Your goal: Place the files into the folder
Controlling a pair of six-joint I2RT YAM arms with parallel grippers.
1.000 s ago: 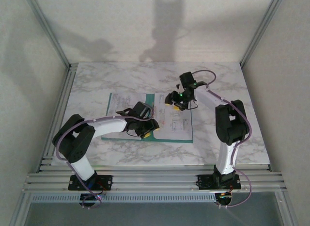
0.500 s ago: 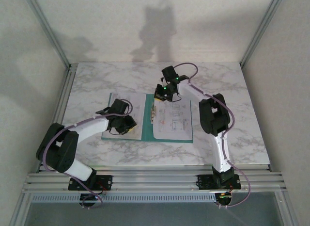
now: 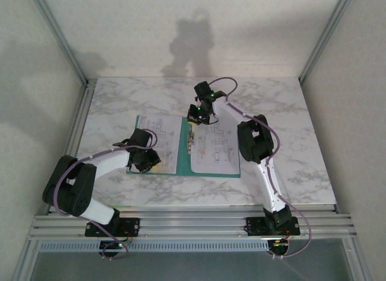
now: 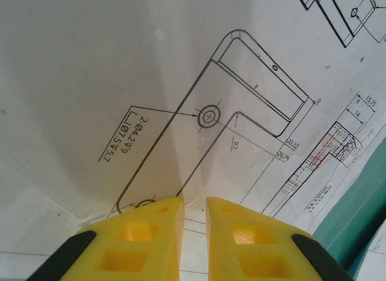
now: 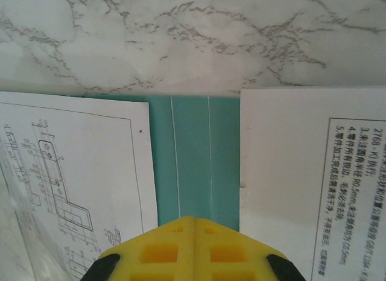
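On your left, the left gripper (image 4: pixel 192 202) hangs low over the near part of the left sheet (image 4: pixel 120 64), fingers drawn narrow with just a slit between them. A soft ridge in the paper runs up to that slit, so the sheet may be nipped there, but the wrist view does not let you tell. That sheet lies on the left half of the open folder (image 3: pixel 186 160), whose long axis runs across in front of the arm bases. In the middle, the spine is a bare teal strip between the two papers. The right gripper (image 5: pixel 194 227) sits over that strip near its far end, fingers pressed together on nothing, with the marble table (image 5: pixel 181 40) beyond. Further right, the right sheet (image 3: pixel 214 149) lies flat on the other half. For the left sheet your left arm is plainly the nearer. The spine lies to the right of its fingers, so any drag or fold should go that way.
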